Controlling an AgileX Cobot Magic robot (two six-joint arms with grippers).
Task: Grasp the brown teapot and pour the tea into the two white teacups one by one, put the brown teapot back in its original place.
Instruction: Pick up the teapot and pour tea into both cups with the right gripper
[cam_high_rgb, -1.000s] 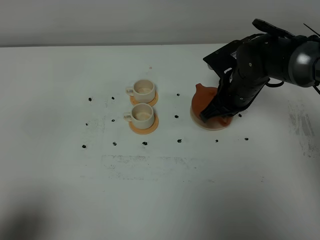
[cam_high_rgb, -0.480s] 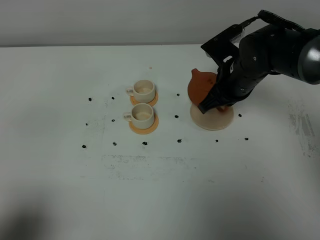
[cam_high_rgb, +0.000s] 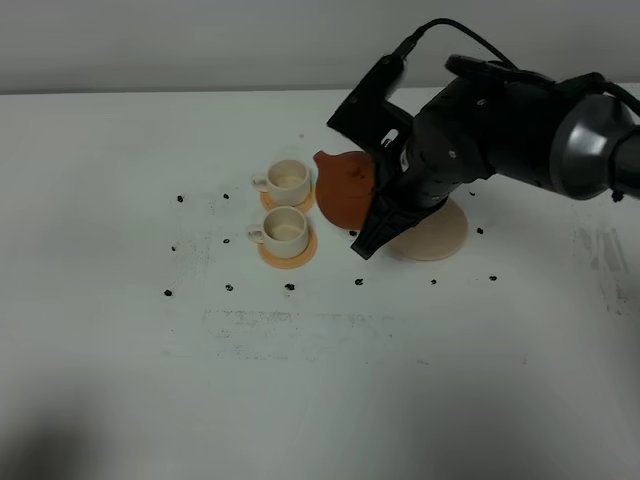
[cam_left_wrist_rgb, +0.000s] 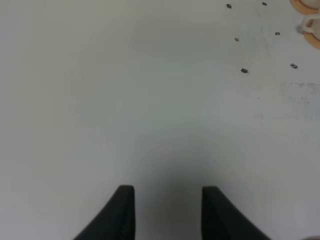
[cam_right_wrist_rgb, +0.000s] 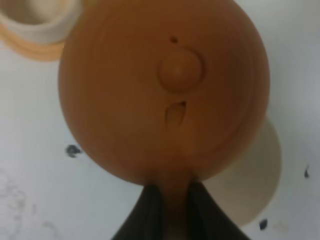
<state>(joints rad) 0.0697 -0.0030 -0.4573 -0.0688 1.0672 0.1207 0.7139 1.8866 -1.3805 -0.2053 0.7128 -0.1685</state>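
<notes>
The brown teapot (cam_high_rgb: 343, 188) hangs in the air, spout toward the two white teacups, just right of the far cup (cam_high_rgb: 287, 179). The near cup (cam_high_rgb: 285, 229) stands in front of it. My right gripper (cam_high_rgb: 378, 206) is shut on the teapot's loop handle; in the right wrist view its fingers (cam_right_wrist_rgb: 150, 207) clamp the handle below the lidded body (cam_right_wrist_rgb: 165, 85). The pale beige coaster (cam_high_rgb: 436, 233) lies bare to the right of the teapot. My left gripper (cam_left_wrist_rgb: 167, 189) hovers over bare table, jaws apart, holding nothing.
Each cup sits on an orange coaster (cam_high_rgb: 290, 254). Small black marks (cam_high_rgb: 358, 282) dot the white table around the cups and the beige coaster. The right arm's bulk (cam_high_rgb: 500, 120) reaches in from the right. A cup edge (cam_left_wrist_rgb: 311, 27) shows in the left wrist view.
The right gripper has lifted the teapot off the beige coaster and carried it left toward the cups. The coaster is now uncovered. The cups have not moved.
</notes>
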